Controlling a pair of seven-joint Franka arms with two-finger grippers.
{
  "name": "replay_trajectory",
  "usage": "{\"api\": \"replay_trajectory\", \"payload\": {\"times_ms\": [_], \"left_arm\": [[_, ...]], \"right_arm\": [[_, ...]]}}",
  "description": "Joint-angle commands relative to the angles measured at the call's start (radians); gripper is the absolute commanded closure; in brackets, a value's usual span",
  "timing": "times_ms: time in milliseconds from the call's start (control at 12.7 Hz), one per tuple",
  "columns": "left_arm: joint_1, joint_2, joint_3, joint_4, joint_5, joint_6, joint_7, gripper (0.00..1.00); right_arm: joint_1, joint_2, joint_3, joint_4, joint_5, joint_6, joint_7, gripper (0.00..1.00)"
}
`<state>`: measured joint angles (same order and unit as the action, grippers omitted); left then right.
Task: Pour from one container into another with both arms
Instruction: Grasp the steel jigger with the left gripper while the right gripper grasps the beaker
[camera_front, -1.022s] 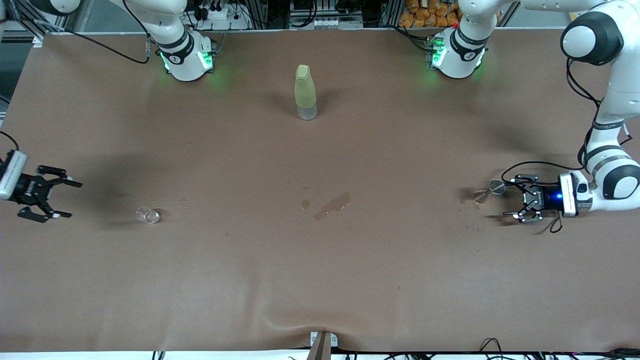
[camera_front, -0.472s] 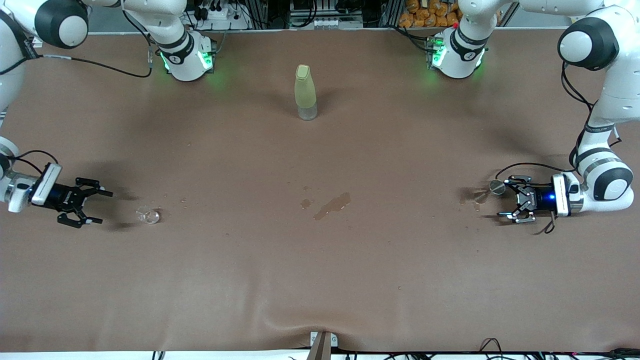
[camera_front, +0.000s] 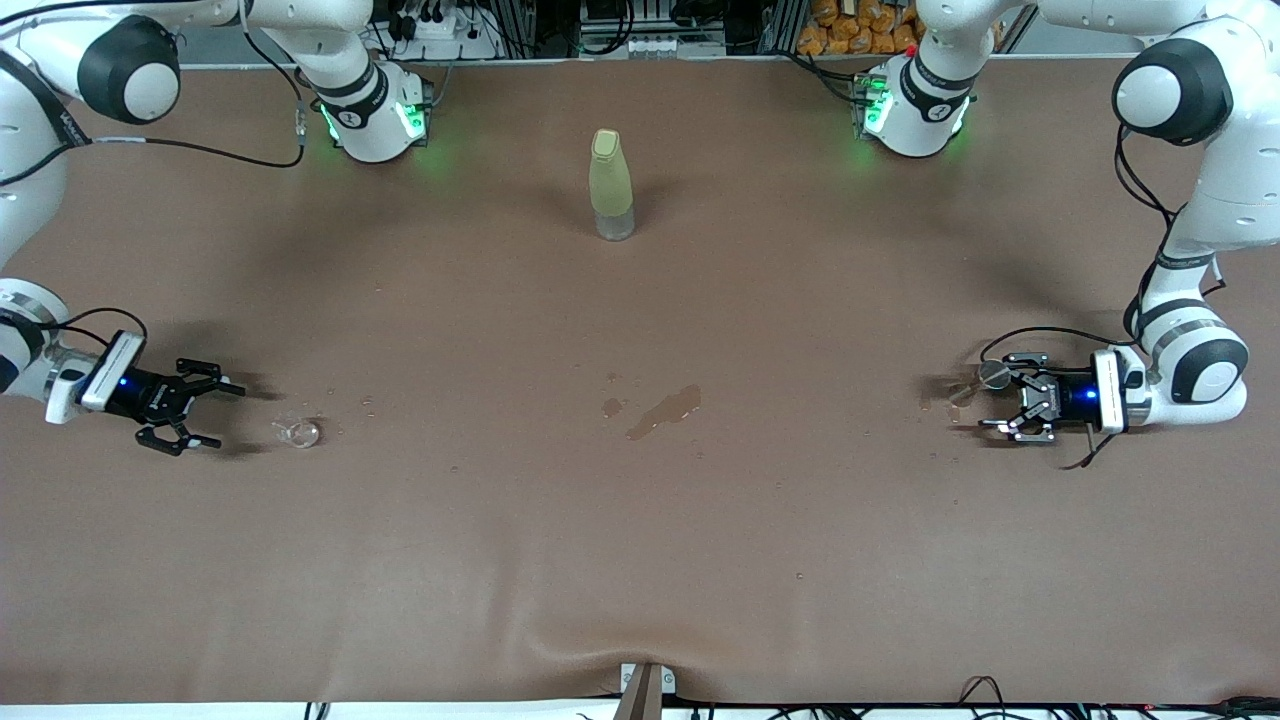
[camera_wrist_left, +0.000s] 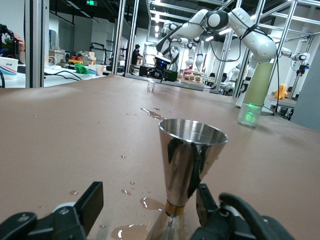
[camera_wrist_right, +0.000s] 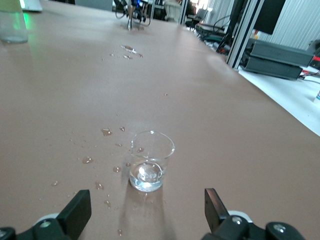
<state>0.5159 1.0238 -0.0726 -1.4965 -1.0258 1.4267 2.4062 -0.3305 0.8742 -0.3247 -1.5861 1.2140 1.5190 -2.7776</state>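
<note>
The one container, a tiny squat clear cup (camera_front: 297, 432) (camera_wrist_right: 151, 161), stands upright toward the right arm's end of the table. My right gripper (camera_front: 222, 415) (camera_wrist_right: 145, 202) is low over the table just short of it, open, with the cup ahead of its fingertips. The another, a small stemmed glass (camera_front: 990, 375) (camera_wrist_left: 191, 160) with a shiny conical bowl, stands toward the left arm's end. My left gripper (camera_front: 1005, 395) (camera_wrist_left: 150, 200) is open around its stem. One finger (camera_wrist_left: 206, 202) is close beside the stem, the other (camera_wrist_left: 92, 199) well away.
A tall yellow-green bottle (camera_front: 611, 185) (camera_wrist_left: 255, 92) stands mid-table near the robots' bases. A wet patch (camera_front: 660, 410) lies at the table's middle. Droplets lie round the cup, and small puddles (camera_wrist_left: 131, 231) lie at the glass's foot.
My right gripper has dropped and moved in toward the clear cup. My left gripper has pushed forward around the stemmed glass and its fingers have narrowed a little.
</note>
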Motion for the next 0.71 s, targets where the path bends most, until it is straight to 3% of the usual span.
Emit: {"api": "replay_trajectory", "payload": {"times_ms": [0, 314, 550, 629], "left_arm": [[0.003, 0.004, 0.002, 0.001, -0.023, -0.018, 0.022, 0.27], [0.004, 0.002, 0.002, -0.001, -0.022, -0.022, 0.022, 0.75], [0.009, -0.004, 0.002, 0.001, -0.019, -0.031, 0.022, 0.81], [0.010, -0.007, 0.002, 0.001, -0.019, -0.031, 0.022, 0.88]], "right_arm": [[-0.033, 0.061, 0.006, 0.021, 0.051, -0.066, -0.188, 0.00], [-0.036, 0.104, 0.009, 0.023, 0.090, -0.120, -0.234, 0.00], [-0.050, 0.149, 0.015, 0.023, 0.134, -0.143, -0.286, 0.00], [-0.050, 0.164, 0.013, 0.023, 0.157, -0.148, -0.304, 0.00]]}}
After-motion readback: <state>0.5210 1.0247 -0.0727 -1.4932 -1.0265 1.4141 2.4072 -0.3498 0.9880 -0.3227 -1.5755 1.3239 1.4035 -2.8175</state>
